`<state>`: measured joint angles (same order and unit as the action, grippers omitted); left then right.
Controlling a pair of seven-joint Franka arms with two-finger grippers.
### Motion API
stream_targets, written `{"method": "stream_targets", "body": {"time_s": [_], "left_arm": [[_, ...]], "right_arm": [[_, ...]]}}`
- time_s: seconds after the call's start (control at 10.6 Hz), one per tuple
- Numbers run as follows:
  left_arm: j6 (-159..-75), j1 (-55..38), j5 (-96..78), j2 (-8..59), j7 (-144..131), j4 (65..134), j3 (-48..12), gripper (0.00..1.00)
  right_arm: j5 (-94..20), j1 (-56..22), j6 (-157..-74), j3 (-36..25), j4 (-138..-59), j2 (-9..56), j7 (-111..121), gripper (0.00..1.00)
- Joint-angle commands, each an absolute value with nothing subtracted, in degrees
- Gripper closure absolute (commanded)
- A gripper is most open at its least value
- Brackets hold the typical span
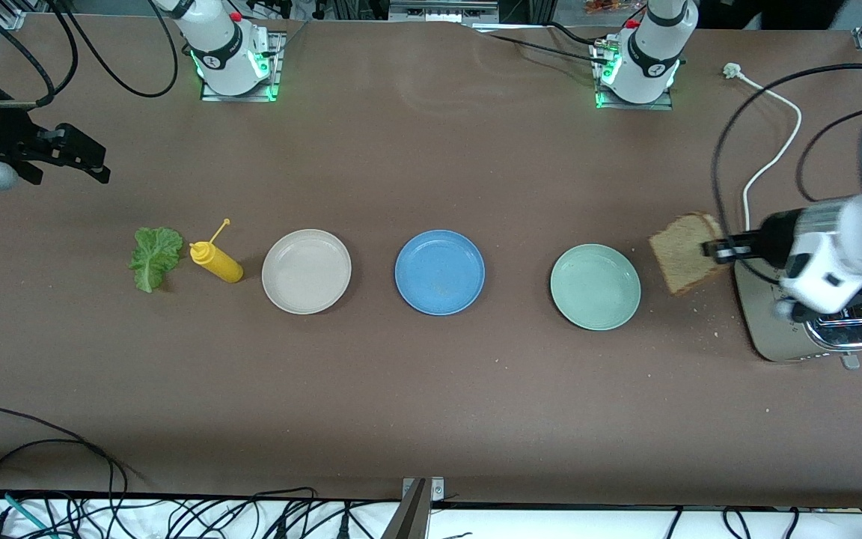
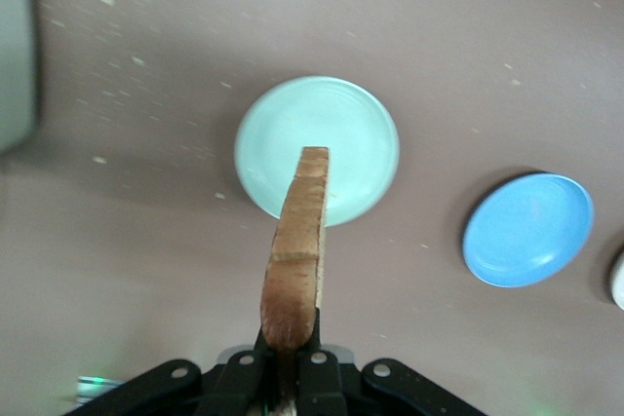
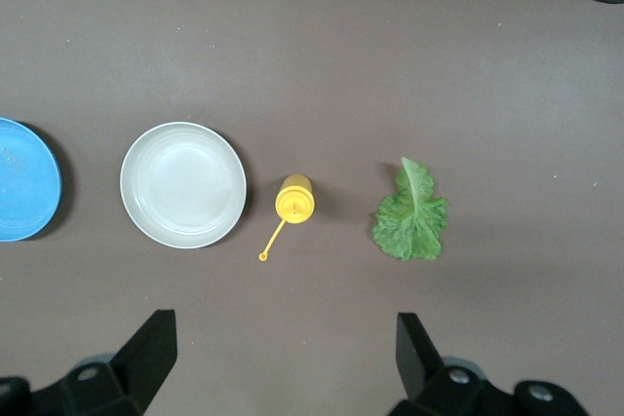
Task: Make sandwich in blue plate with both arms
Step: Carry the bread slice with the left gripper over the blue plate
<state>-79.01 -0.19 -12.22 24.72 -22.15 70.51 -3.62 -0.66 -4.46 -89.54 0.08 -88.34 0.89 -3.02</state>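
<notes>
A: Seeing the brown tabletop [image 1: 431, 389] first, with a silver toaster [image 1: 812, 329] at the left arm's end. We have three plates in a row across the middle: beige-white plate [image 1: 306, 271], blue plate [image 1: 439, 272], pale green plate [image 1: 595, 287]. All three look bare.

B: Confirmed. Blue plate sits between the other two, and we see only specks on it. Where's the bread?

A: Left claw [image 1: 717, 249] is clamped on one edge of a brown bread slice [image 1: 684, 253], up in the air. We read it as over the tabletop between the green plate and the toaster. In the left wrist view the slice [image 2: 297, 250] shows edge-on, with the green plate below it.

B: And the right side?

A: Right claw [image 1: 79, 159] hangs over the right arm's end of the tabletop, waiting. Fingers [image 3: 146, 353] stand wide apart, holding nothing.

B: Smaller stuff?

A: We see a yellow squeeze bottle [image 1: 215, 260] standing upright beside the beige plate, and a lettuce leaf [image 1: 153, 257] flat on the tabletop just beside the bottle, toward the right arm's end. Crumbs [image 1: 715, 327] dot the tabletop near the toaster.
</notes>
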Motion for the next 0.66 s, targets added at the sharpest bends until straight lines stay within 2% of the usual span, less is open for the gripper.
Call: {"method": "stream_targets", "body": {"time_s": [0.0, 0.19, 0.57], "left_arm": [[-86.98, -5.61, -23.25, 25.66, -31.86, 71.28, -2.55, 1.00], [-96.54, -9.82, -27.67, 27.67, -37.07, 72.32, -2.55, 1.00], [-117.29, -17.56, -31.36, 27.95, -40.08, 83.74, -2.55, 1.00]], "right_arm": [[-1.76, -4.22, -89.12, 0.17, -86.92, 1.41, -2.90, 0.00], [-1.85, -4.22, -89.12, 0.17, -86.92, 1.41, -2.90, 0.00], [-2.55, -4.22, -89.12, 0.09, -86.92, 1.41, -2.90, 0.00]]}}
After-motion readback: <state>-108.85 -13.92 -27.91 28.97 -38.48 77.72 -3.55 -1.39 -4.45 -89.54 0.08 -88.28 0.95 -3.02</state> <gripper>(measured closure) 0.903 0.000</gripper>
